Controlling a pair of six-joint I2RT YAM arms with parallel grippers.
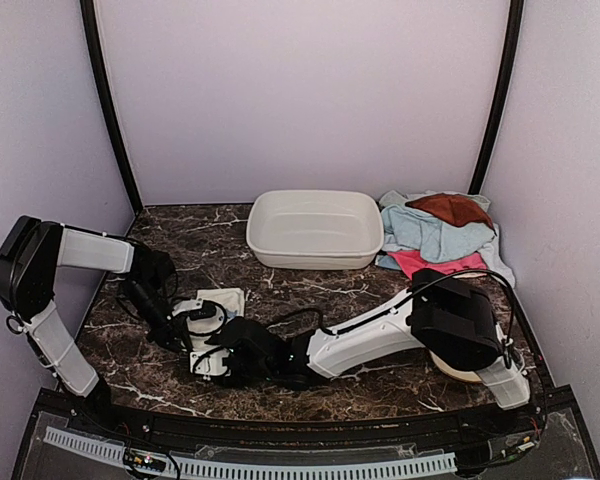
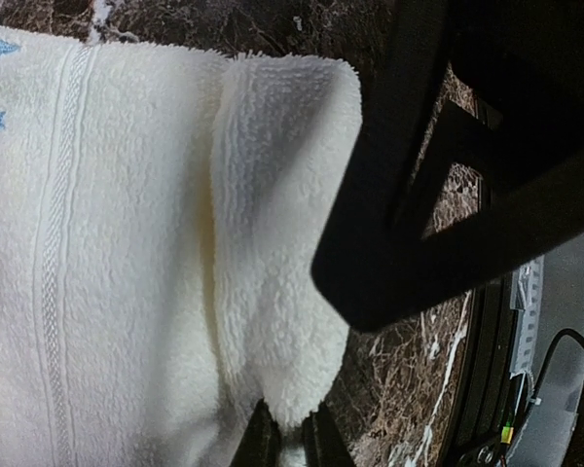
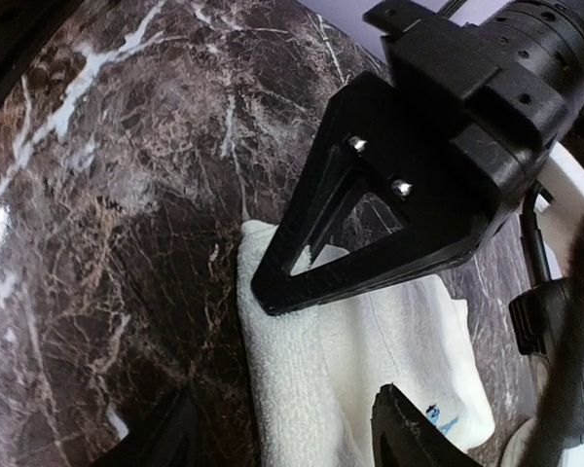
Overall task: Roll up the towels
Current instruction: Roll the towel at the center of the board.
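"Left wrist view is showing you the cream towel (image 2: 107, 253) lying flat on the table (image 2: 224, 24), with one corner doubled over and running down into the left gripper (image 2: 290, 440). Its fingers are pressing together on that folded corner."

"And in the right wrist view your right gripper (image 3: 282, 418) is hanging over the same towel with its fingers standing apart, one on each side of the cloth, gripping nothing that I can see. The towel is sitting left of centre, toward the near edge, well apart from the heap of other towels (image 1: 430, 235) at the back right beside the basin (image 1: 310, 252)."

"You are dealing with thick looped cloth: I am judging it light, limp and hard to damage. It is probably not slipping out of the fingers, but it is likely sagging and unfolding wherever you are not holding it."

"So I am suggesting you take hold along the turned edge, both layers together, one gripper near each end. A pinch in the middle of the flat part is likely just tenting the cloth."

"Agreed. With so little stiffness, you are needing both ends turning together for a tight roll, and the two grippers are working very close, so be minding the fingers."
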